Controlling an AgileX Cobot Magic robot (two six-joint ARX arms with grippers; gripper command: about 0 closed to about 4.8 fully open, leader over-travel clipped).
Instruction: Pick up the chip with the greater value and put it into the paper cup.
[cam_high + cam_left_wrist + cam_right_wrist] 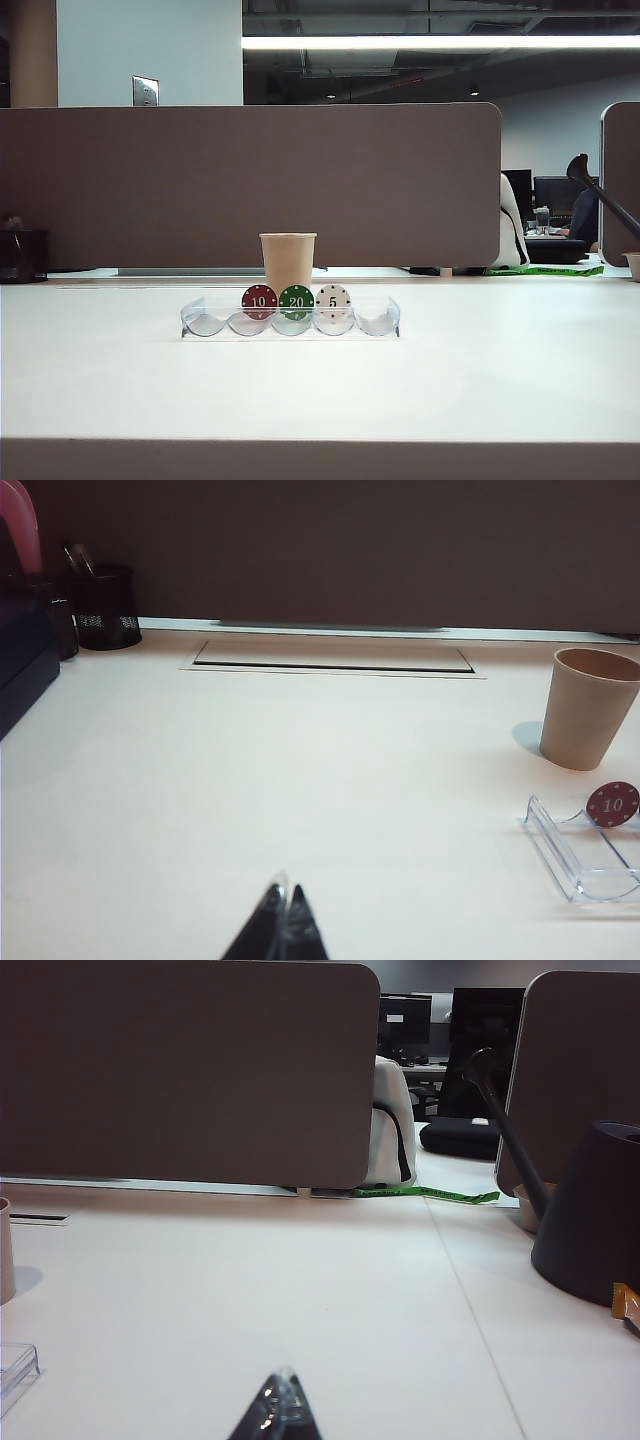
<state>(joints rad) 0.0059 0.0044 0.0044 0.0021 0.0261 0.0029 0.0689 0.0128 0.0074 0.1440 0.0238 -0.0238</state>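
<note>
Here the green chip (296, 300) marked "20" stands upright on edge in the middle slot of a clear plastic rack (290, 323), with the red "10" chip (259, 299) just beside it on one side and the white "5" chip (333, 299) just beside it on the other. The tan paper cup (288, 262) stands upright directly behind the rack, near the red and green chips, its mouth open to the top. Rack and cup sit on a white table (320, 390), in front of a brown partition (250, 180).

Neither gripper shows in the exterior view. The left gripper (282, 920) hangs well above bare table, its dark fingertips pressed together with no gap and nothing between them; from its wrist view the cup, the red chip and one end of the rack lie well off to the side, and the green chip is out of that view. The right gripper (280, 1405) likewise has its tips drawn together and empty, with only a corner of the rack and the cup's edge visible, well apart from it. A black mesh pen holder (105, 605) stands at the table's far edge.
</note>
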